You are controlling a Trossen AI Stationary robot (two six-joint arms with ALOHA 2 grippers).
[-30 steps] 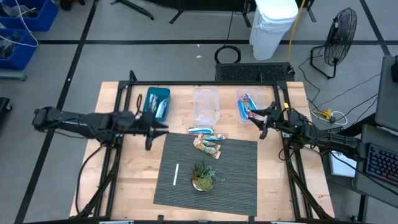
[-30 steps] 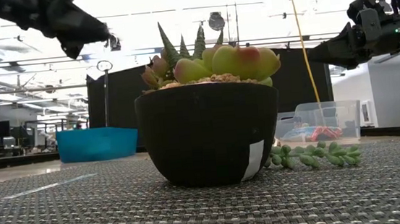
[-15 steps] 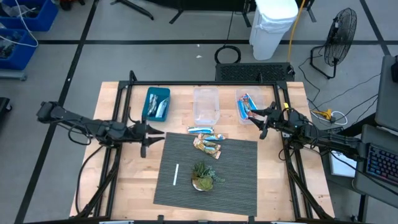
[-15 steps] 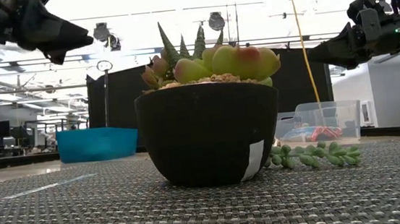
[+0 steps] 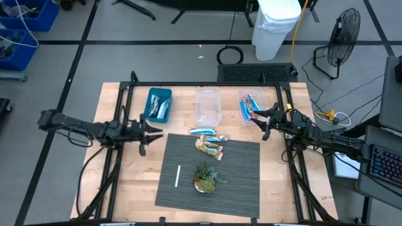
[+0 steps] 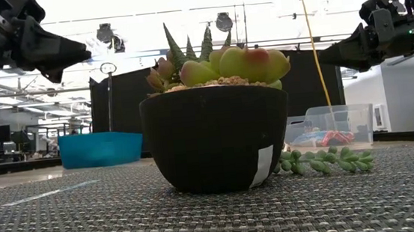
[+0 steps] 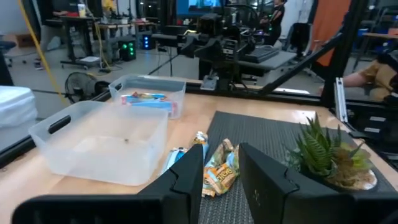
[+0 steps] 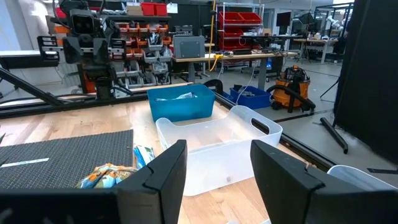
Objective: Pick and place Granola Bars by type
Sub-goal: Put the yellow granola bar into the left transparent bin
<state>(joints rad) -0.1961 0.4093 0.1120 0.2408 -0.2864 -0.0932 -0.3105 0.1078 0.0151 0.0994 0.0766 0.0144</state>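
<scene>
Sorting is partly complete. The blue bin (image 5: pixel 157 104) holds silvery-blue bars and the right clear bin (image 5: pixel 249 108) holds blue-and-red bars; the middle clear bin (image 5: pixel 208 107) is empty. Remaining granola bars (image 5: pixel 209 141) — a small cluster — lie at the far edge of the dark mat (image 5: pixel 242 182), just in front of the middle bin. The left gripper (image 5: pixel 146 132) hovers beside the mat, jaws parted, carrying nothing. The right gripper (image 5: pixel 266 122) waits by the right bin — released, empty.
</scene>
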